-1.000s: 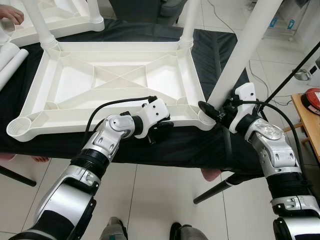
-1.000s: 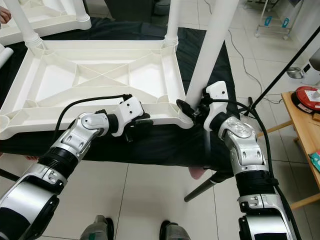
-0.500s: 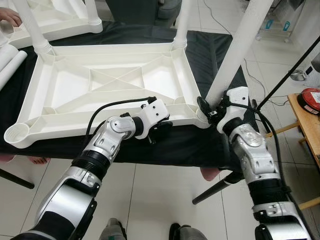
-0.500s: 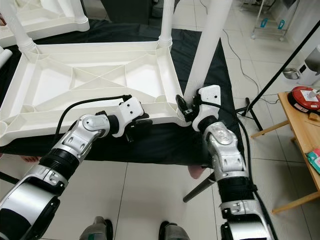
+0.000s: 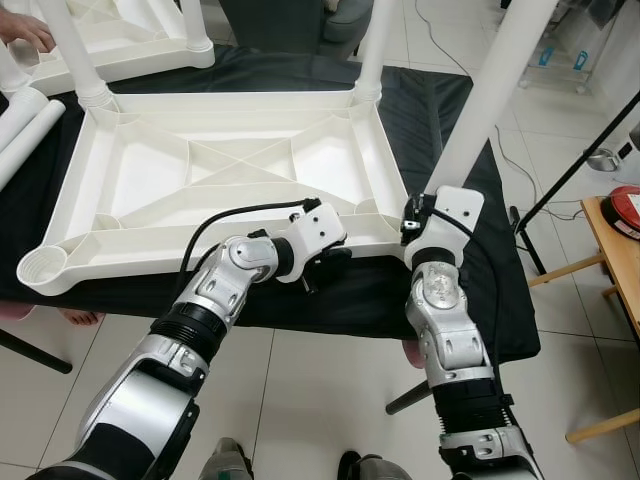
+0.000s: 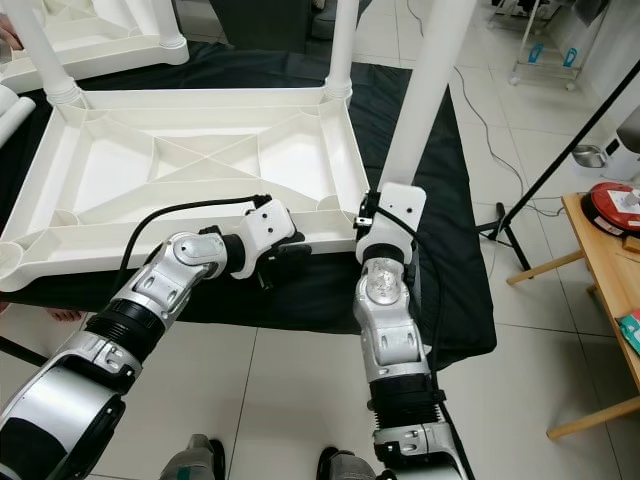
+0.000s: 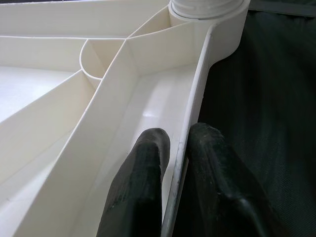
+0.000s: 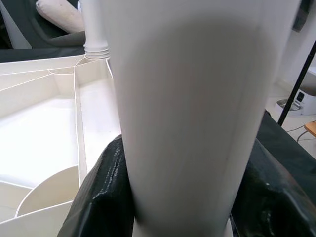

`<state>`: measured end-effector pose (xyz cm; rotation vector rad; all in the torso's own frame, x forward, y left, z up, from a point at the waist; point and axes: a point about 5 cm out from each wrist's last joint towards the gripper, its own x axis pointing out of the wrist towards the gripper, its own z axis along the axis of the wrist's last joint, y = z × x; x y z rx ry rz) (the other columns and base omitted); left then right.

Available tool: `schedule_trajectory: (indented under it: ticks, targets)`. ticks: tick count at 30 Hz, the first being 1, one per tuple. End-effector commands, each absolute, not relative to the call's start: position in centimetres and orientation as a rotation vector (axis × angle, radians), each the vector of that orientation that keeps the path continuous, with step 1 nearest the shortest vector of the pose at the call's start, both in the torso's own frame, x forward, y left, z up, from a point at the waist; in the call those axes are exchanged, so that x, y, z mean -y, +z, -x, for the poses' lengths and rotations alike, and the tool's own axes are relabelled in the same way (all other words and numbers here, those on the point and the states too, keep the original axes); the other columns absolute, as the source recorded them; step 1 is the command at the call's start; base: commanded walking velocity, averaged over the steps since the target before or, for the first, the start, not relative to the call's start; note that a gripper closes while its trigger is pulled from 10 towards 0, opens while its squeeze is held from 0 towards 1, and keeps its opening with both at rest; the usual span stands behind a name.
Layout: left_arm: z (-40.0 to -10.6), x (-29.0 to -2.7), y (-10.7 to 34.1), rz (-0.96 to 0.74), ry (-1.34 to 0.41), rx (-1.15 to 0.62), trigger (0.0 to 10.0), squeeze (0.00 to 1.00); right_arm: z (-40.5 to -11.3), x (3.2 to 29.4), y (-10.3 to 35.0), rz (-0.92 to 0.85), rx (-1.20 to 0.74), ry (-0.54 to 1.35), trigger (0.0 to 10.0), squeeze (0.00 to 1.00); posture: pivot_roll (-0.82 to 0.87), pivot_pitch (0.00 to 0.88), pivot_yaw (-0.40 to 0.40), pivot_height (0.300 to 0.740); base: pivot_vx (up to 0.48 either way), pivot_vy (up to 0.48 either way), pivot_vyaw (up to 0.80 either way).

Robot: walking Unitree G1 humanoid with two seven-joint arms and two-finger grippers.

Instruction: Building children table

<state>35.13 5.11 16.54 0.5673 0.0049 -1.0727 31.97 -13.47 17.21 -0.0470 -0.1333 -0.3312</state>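
Observation:
A white plastic tabletop [image 5: 150, 180] lies upside down on a black cloth [image 5: 440, 110]. My left gripper [image 7: 178, 136] is shut on its near rim [image 7: 197, 94], one finger inside the rim and one outside; in the left eye view the left gripper [image 5: 325, 262] sits right of the rim's middle. A white leg [image 5: 490, 90] stands in the near right corner socket. My right gripper [image 8: 185, 197] is shut around the base of this leg [image 8: 192, 98], with black fingers [image 8: 106, 182] on either side. Two more legs [image 5: 372, 45] stand in the far corners. The near left socket [image 5: 42, 268] holds no leg.
Loose white legs [image 5: 25, 130] lie at the left edge of the cloth. A second upturned table [image 5: 120, 55] stands at the back left, a person's hand [image 5: 25, 30] beside it. A black stand pole [image 5: 585, 150] and a wooden table [image 5: 620, 250] are at the right.
My right forearm has swung left, from the right of the corner to straight in front of it, still gripping the leg. The left gripper stays on the rim.

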Motion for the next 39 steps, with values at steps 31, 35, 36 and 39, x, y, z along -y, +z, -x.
schedule_trajectory:
  ticks: [31, 35, 36, 39]
  targets:
    - [-32.8, -8.7, 16.7, -0.783, -1.391, -0.086, 10.0, 0.00, -27.7, 17.0, 20.7, 0.448, 0.180, 0.629, 10.0, 0.00, 0.14, 0.164, -0.010, 0.740, 0.000, 0.000, 0.00]
    - [-32.1, -10.2, 17.0, -0.807, -1.433, -0.104, 10.0, 0.00, -27.3, 17.6, 20.8, 0.482, 0.137, 0.724, 10.0, 0.00, 0.14, 0.164, -0.010, 0.740, 0.000, 0.000, 0.00]
    - [-31.8, -10.7, 17.1, -0.810, -1.443, -0.109, 10.0, 0.00, -27.2, 17.4, 20.8, 0.490, 0.120, 0.773, 10.0, 0.00, 0.14, 0.160, -0.011, 0.740, 0.000, 0.000, 0.00]
    - [-31.3, -11.3, 17.2, -0.802, -1.464, -0.119, 10.0, 0.00, -27.1, 17.0, 20.6, 0.495, 0.100, 0.854, 10.0, 0.00, 0.14, 0.159, -0.012, 0.740, 0.000, 0.000, 0.00]
